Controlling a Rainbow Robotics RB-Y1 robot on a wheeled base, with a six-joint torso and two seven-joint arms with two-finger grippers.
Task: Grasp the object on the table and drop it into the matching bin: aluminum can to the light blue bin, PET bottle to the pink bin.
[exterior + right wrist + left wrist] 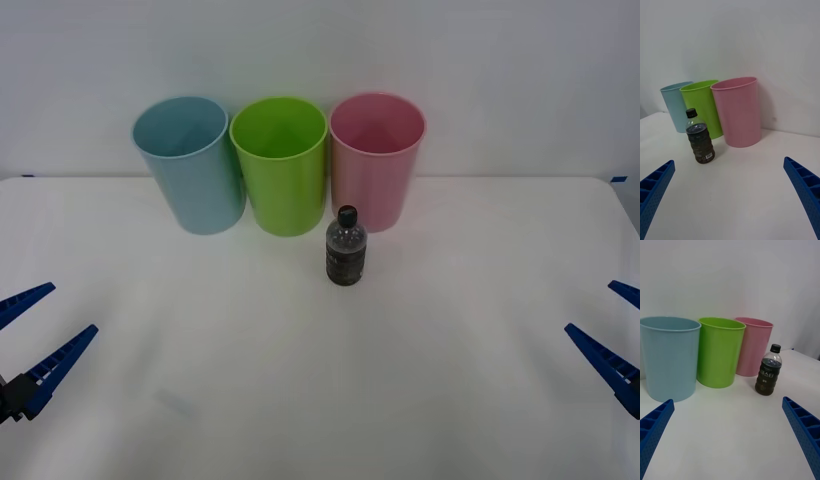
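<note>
On the table (pixel 320 400): your PET bottle (pixel 346 247) stands upright, just in front of the pink bin (pixel 376 160).
Bins: light blue bin (pixel 190 165), lime green bin (pixel 281 165), pink, in a row.
Left gripper (pixel 35 335): your near-left edge, fingers spread, empty.
Right gripper (pixel 612 330): near-right edge, fingers spread, empty.
</note>
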